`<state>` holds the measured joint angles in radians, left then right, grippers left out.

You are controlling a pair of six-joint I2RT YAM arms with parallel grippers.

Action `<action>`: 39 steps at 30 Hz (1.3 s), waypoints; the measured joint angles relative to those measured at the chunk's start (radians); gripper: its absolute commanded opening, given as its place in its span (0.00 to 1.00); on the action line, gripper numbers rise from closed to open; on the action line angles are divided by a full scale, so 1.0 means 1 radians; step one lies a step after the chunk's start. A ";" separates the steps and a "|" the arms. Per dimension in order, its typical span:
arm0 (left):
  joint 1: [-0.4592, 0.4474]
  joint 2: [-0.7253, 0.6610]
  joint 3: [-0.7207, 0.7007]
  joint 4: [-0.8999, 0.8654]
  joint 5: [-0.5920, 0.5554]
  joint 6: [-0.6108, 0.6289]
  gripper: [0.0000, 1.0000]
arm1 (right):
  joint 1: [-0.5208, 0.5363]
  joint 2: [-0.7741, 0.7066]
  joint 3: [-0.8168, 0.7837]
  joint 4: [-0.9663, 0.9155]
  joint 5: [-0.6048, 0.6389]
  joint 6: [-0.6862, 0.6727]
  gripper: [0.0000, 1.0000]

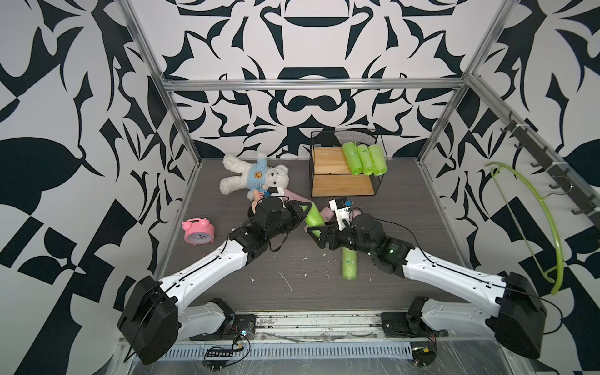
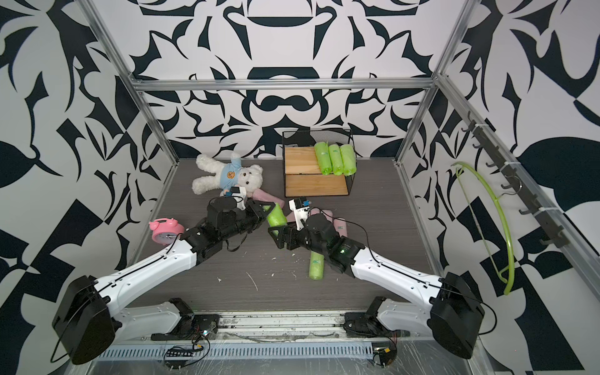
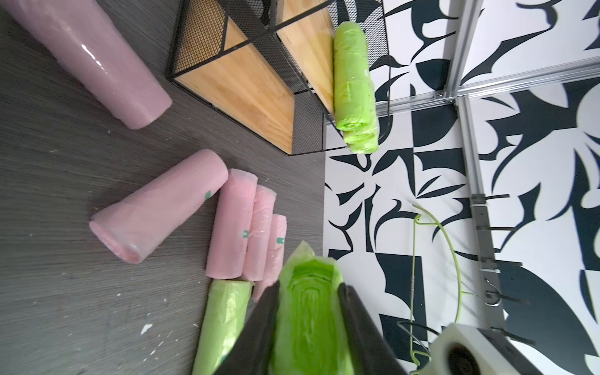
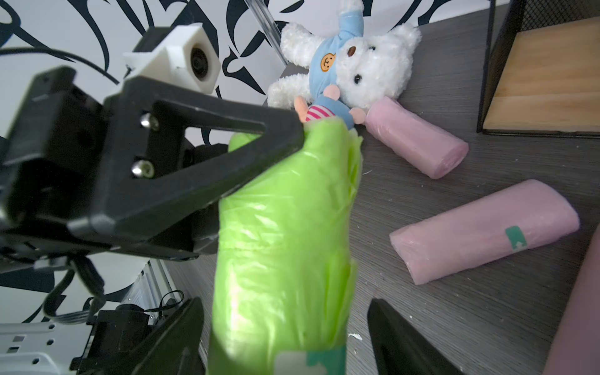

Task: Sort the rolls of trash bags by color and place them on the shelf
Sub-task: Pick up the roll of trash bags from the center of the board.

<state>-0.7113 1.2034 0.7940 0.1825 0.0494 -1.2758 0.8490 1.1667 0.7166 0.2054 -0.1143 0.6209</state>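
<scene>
Roll of lime bags (image 1: 314,217) looks light, squishy and slick, hanging mid-table short of the shelf (image 1: 328,159) with the left gripper (image 3: 308,289) pinching one end, right gripper (image 4: 282,311) spread loose around it, so I'd grab mid-body.

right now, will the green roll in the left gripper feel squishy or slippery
Probably squishy: the left gripper squeezes the green roll into an oval. Likely a bit slippery, given its glossy plastic wrap. Set down, it could roll, being round.

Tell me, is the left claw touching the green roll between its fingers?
Touching. In the left wrist view, the left gripper has both fingers pressed into the green roll between them.
</scene>
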 measured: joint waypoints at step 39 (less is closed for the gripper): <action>0.124 -0.128 -0.032 -0.157 0.065 0.294 0.89 | -0.173 0.042 0.460 -0.412 0.313 -0.274 0.34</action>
<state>-0.5873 1.0752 0.7620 0.0257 0.1143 -0.9817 0.6762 1.2091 1.1767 -0.2066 0.1986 0.3470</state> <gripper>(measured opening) 0.889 0.417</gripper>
